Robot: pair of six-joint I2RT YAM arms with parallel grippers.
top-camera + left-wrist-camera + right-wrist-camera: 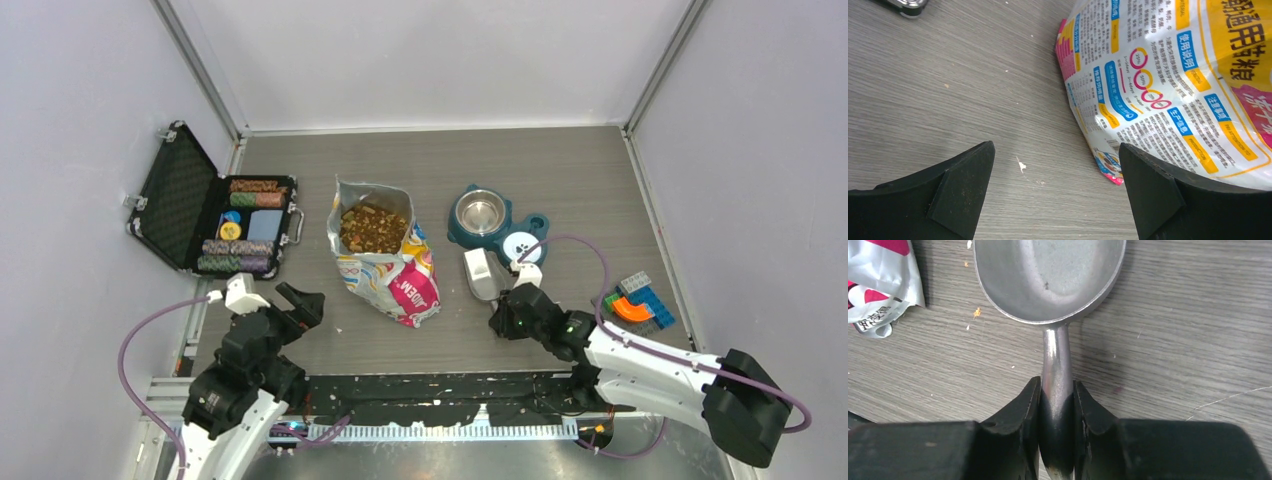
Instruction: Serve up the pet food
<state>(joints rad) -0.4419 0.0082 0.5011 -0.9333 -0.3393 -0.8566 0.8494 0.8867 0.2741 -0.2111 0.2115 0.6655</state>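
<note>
I have the right fingers (1030, 395) clamped on the handle of the metal scoop (1048, 280), one finger pressed to each side of the stem. The scoop's bowl lies on the counter (1173, 315) at the top of the right wrist view, showing bare metal. The pet food (372, 228) sits inside the open bag (395, 280) at the centre of the overhead view, up and to the left of those fingers and well apart from them. The left fingers (965, 175) stand spread wide with nothing between them, at the lower left of the overhead view. The bag's printed side fills the upper right of the left wrist view, near the finger on that frame's right.
</note>
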